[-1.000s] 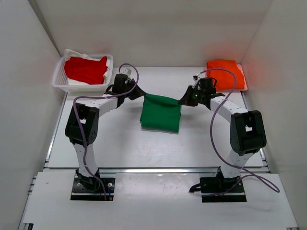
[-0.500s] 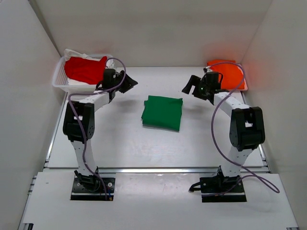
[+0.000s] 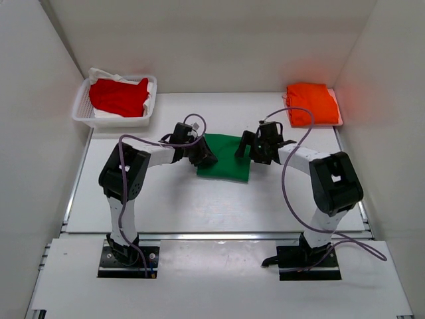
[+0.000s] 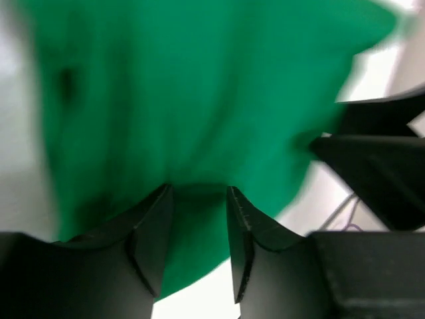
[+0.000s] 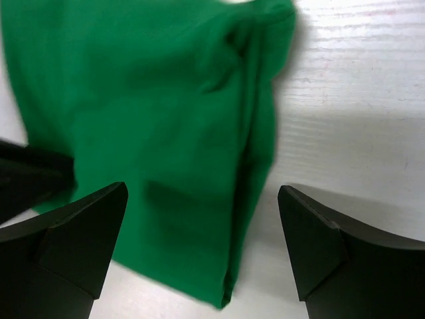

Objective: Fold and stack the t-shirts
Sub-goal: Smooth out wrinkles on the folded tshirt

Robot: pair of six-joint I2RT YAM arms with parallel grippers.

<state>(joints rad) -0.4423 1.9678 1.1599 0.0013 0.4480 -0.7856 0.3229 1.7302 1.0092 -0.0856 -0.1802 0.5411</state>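
1. Green t-shirt (image 3: 226, 166): folded into a compact rectangle, lying flat at mid-table (image 3: 166, 199) between the two arms.
2. Left gripper (image 3: 207, 159): low over the shirt's left edge. Its fingers stand a narrow gap apart, with green cloth showing through the gap and nothing visibly pinched.
3. Right gripper (image 3: 246, 149): at the middle of the shirt's right edge. Its fingers are spread wide and straddle the folded right edge without holding it.
4. Orange t-shirt (image 3: 311, 103): folded, at the far right corner of the table, well apart from the green one.
5. Red t-shirt (image 3: 119, 96): crumpled, unfolded, on white cloth inside the white mesh basket (image 3: 81, 114) at the far left corner.
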